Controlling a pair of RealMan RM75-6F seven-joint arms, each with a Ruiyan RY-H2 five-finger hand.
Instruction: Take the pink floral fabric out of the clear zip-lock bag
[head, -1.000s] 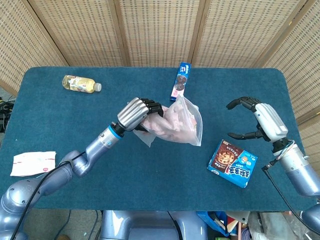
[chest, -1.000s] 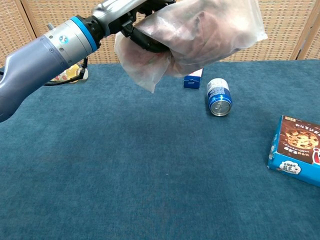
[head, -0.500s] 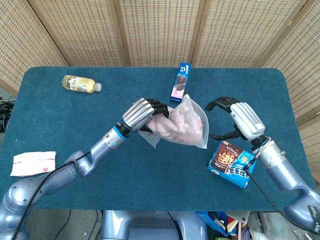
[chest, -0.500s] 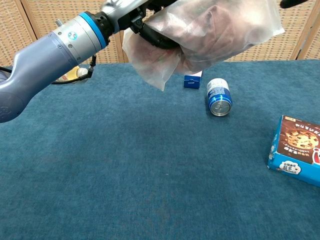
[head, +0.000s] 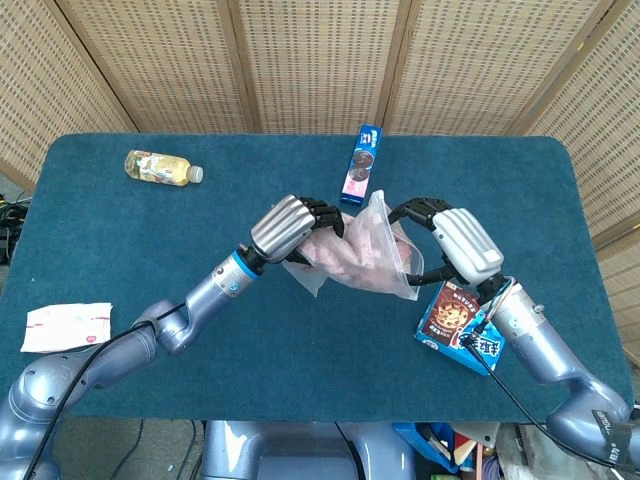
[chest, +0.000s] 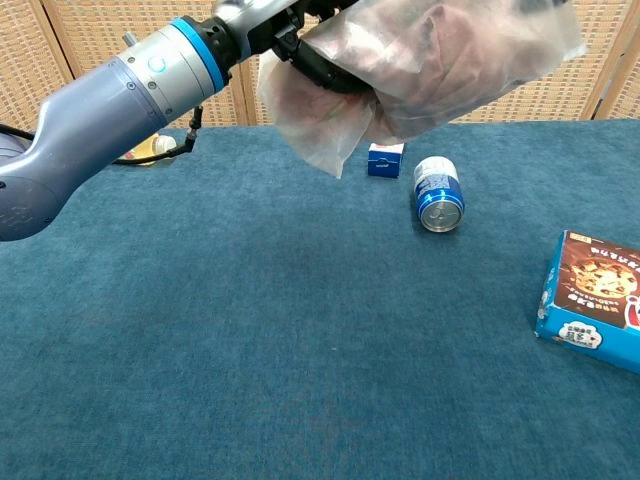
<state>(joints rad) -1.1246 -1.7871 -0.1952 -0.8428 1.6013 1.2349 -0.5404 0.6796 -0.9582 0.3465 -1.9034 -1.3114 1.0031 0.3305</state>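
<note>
My left hand (head: 288, 226) grips the left end of the clear zip-lock bag (head: 388, 262) and holds it up off the table. The pink floral fabric (head: 340, 252) is bunched inside the bag. In the chest view the bag (chest: 320, 130) hangs at the top of the frame, the fabric (chest: 420, 60) shows through the plastic, and my left forearm (chest: 110, 110) reaches in from the left. My right hand (head: 448, 240) is at the bag's right edge with its fingers curved and apart, holding nothing. Whether they touch the plastic cannot be made out.
A blue cookie box (head: 462, 326) lies below my right hand, near the table's front right. A blue can (chest: 438, 195) lies beneath the bag and a small blue box (chest: 385, 160) behind it. A bottle (head: 160, 167) rests far left and a white packet (head: 68, 327) near left.
My right hand has moved left, from well right of the bag to its right edge. My left hand carried the bag slightly right and kept its grip.
</note>
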